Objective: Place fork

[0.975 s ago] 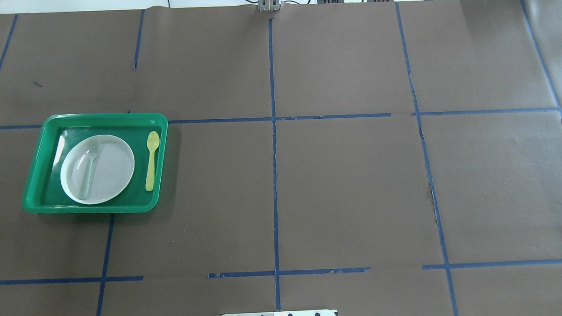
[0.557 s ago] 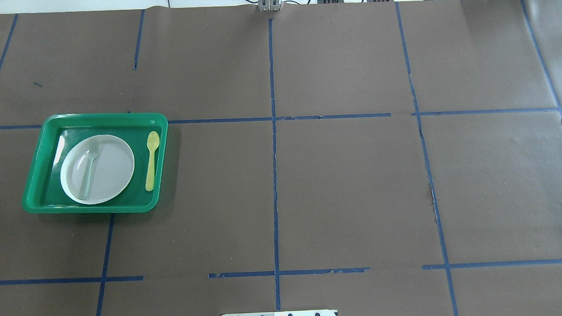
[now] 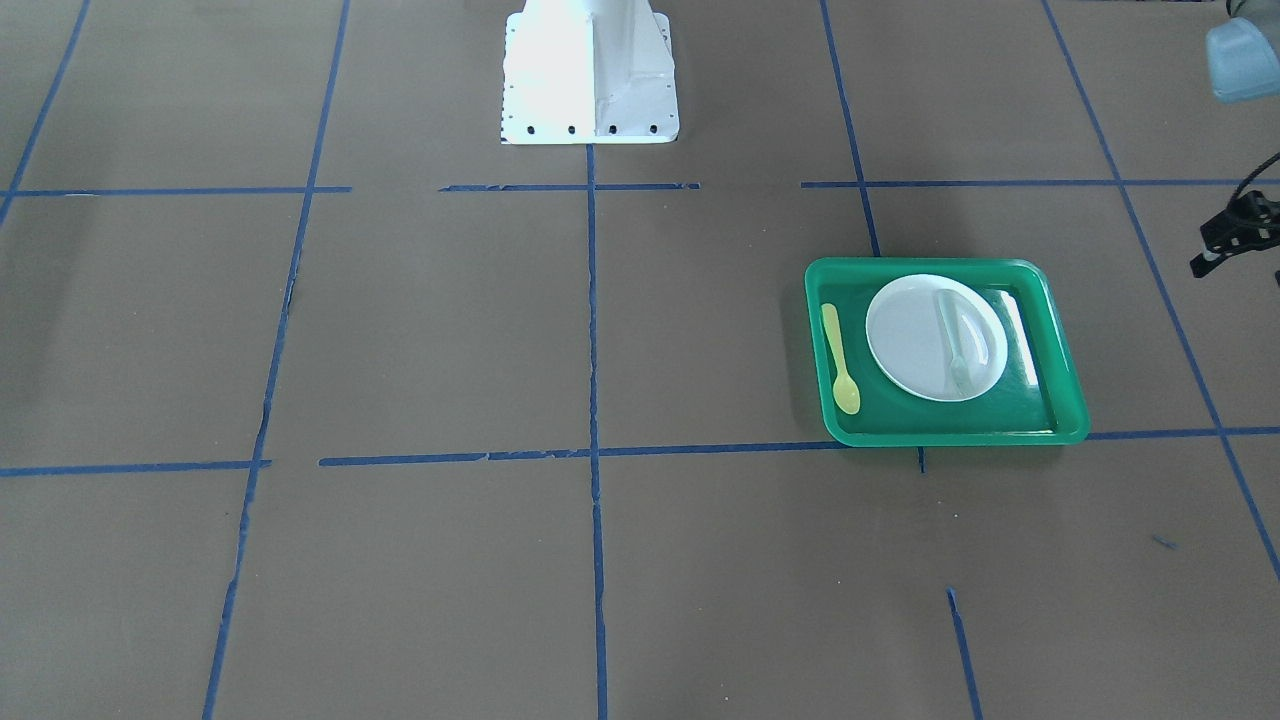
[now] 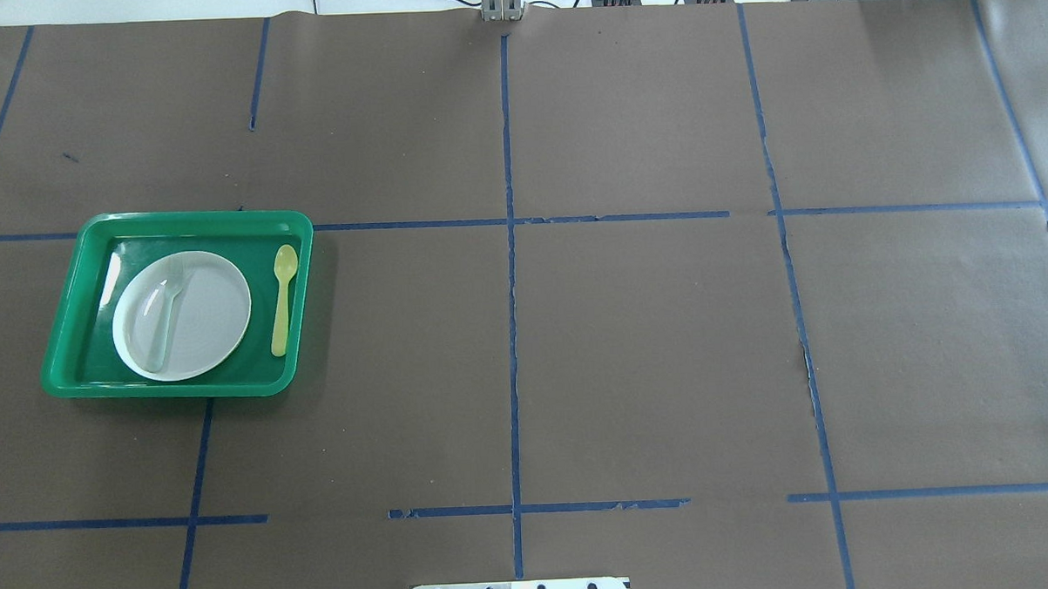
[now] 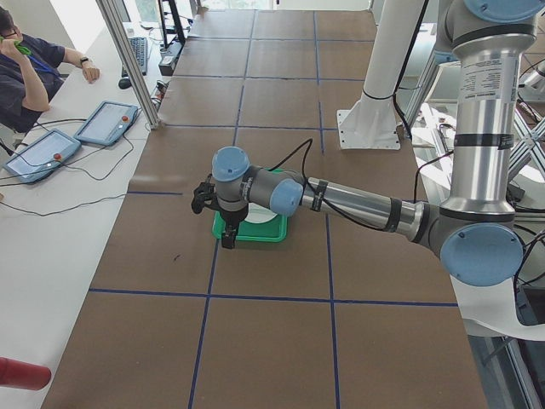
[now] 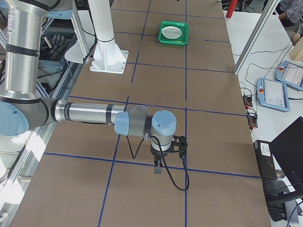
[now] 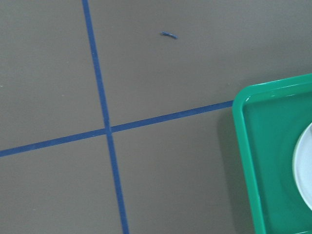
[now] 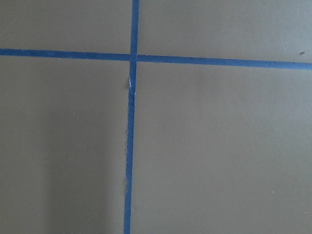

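The fork [image 4: 163, 316] is pale and translucent and lies on the left part of a white plate [image 4: 215, 318] inside a green tray [image 4: 181, 220]. It also shows in the front-facing view [image 3: 955, 345]. My left gripper [image 5: 226, 239] hangs above bare table just beyond the tray's outer end [image 5: 255, 236], apart from the fork. That gripper is open. Its wrist view shows only the tray's corner [image 7: 243, 141] and the plate's edge [image 7: 304, 170]. My right gripper [image 6: 158, 169] hangs over bare table far from the tray [image 6: 173, 33]. It is open too.
A yellow spoon [image 4: 282, 299] lies in the tray beside the plate, on the side nearer the table's middle. Brown paper with blue tape lines covers the table. The robot's white base [image 3: 590, 75] stands at the table's near edge. An operator [image 5: 25, 68] sits at a side desk.
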Tool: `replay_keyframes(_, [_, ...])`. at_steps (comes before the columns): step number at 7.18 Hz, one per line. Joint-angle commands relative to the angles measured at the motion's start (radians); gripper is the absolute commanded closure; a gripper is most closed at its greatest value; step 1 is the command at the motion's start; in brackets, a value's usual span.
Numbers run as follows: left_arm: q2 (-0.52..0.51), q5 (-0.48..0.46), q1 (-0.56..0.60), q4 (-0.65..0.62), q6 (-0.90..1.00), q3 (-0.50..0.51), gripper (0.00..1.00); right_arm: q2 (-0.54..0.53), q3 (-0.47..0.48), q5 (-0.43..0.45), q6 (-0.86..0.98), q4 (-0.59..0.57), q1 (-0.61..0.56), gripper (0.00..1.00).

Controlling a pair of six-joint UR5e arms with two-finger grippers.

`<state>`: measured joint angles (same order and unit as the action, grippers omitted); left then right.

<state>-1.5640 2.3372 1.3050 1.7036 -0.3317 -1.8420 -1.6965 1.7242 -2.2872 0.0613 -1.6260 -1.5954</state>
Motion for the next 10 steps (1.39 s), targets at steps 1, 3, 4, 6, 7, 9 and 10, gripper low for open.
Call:
replay_keyframes(1, [-0.063,-0.050,-0.151,0.021,-0.298,-0.034,0.00,0.000,0.000,0.000,-0.001,0.000,0.000,0.00])
replay_keyframes(3, [-0.090,-0.088,-0.269,0.120,-0.419,0.030,0.00,0.000,0.000,0.000,0.000,0.000,0.000,0.00])
replay_keyframes(4, [-0.109,-0.138,-0.338,0.219,-0.532,0.079,0.00,0.000,0.000,0.000,0.000,0.000,0.000,0.00])
replay_keyframes(6, [-0.134,-0.187,-0.403,0.283,-0.573,0.159,0.00,0.000,0.000,0.000,-0.001,0.000,0.000,0.00])
replay_keyframes(7, [-0.134,-0.187,-0.414,0.307,-0.573,0.174,0.03,0.000,0.000,0.000,-0.001,0.000,0.000,0.00])
replay_keyframes(9, [-0.148,-0.187,-0.453,0.315,-0.573,0.216,0.05,0.000,0.000,0.000,-0.001,0.000,0.000,0.00])
replay_keyframes(10, [-0.162,-0.187,-0.458,0.317,-0.573,0.233,0.05,0.000,0.000,0.000,0.000,0.000,0.000,0.00])
